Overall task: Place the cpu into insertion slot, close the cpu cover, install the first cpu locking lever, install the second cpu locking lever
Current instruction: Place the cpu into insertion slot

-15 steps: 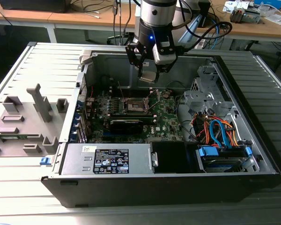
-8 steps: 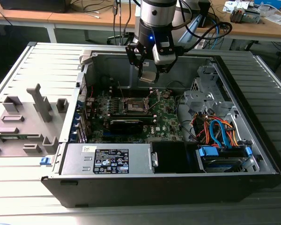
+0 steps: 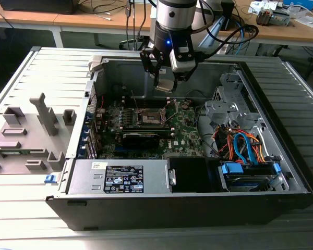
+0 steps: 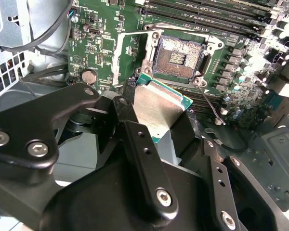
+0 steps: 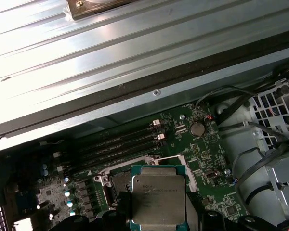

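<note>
Gripper (image 3: 166,81): claw pinched on the cpu (image 4: 159,108), silvery-grey top facing the cameras in both wrist views. Location: held in the air inside the open computer case (image 3: 172,211), above the green board (image 4: 94,48), near the insertion slot (image 4: 178,57) but apart from it. Cpu cover (image 4: 116,60): swung open beside the slot.

Silvery-grey cpu (image 5: 158,201), green-edged; green circuit board (image 4: 101,48); dark insertion slot (image 4: 179,57).
</note>
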Controlling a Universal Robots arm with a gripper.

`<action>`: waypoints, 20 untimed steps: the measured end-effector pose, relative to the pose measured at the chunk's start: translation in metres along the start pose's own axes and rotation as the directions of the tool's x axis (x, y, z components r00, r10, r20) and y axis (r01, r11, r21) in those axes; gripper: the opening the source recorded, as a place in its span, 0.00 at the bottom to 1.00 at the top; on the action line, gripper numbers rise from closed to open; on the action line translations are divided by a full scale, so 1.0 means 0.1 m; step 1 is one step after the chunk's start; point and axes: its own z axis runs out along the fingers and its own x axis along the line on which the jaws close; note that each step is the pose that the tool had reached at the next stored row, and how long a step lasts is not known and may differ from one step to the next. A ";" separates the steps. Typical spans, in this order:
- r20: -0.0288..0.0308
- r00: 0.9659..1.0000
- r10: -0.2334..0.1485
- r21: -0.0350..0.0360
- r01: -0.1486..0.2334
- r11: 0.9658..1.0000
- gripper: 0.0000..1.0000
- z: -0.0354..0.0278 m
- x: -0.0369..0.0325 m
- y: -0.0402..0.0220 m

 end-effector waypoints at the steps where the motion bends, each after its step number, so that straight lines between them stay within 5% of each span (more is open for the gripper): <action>1: 0.000 1.000 0.001 0.000 -0.001 1.000 0.54 0.001 0.000 0.000; 20: 0.001 1.000 0.011 0.000 -0.011 1.000 0.54 0.010 0.000 -0.001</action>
